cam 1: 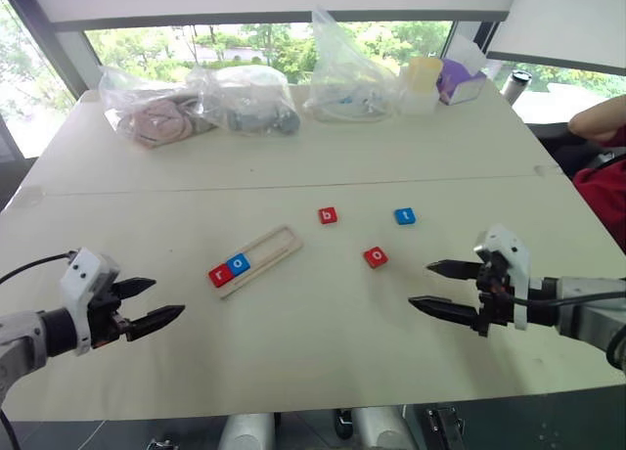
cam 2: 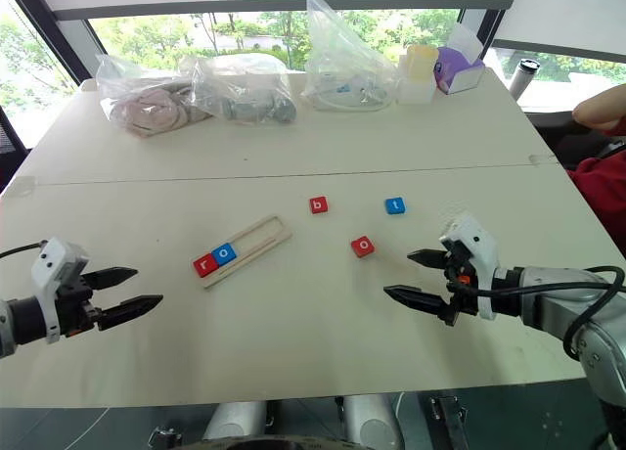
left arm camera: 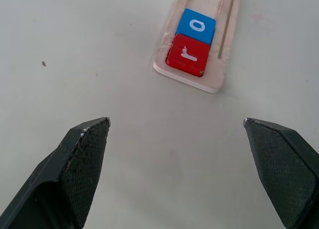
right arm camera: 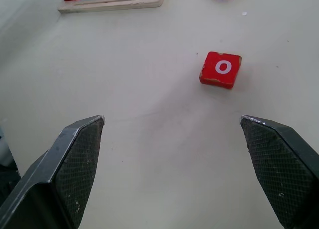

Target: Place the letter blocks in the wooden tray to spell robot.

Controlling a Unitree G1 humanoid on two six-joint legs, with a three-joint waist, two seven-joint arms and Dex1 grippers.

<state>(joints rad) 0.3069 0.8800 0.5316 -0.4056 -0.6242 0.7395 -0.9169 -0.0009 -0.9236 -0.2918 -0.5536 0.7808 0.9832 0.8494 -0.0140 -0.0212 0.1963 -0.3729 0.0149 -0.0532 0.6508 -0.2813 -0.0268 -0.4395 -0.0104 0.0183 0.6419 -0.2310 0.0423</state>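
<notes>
Here we are holding our left gripper [cam 1: 144,305] wide open and empty over the table [cam 1: 323,323], at 8 o'clock from the wooden tray [cam 1: 258,259]. The tray is lying slantwise, carrying the red r block [cam 1: 220,275] and the blue o block [cam 1: 238,264] touching at its near end. At 2 o'clock from it are sitting 3 loose blocks: red b [cam 1: 328,215], red o [cam 1: 376,257], blue t [cam 1: 405,216]. Our right gripper [cam 1: 437,288] is hanging wide open, empty, at 5 o'clock from the red o.

pale table [cam 1: 323,323], wooden tray [cam 1: 262,257] mid-table, three loose letter blocks [cam 1: 376,257] right of tray, plastic bags [cam 1: 249,100] behind tray
</notes>
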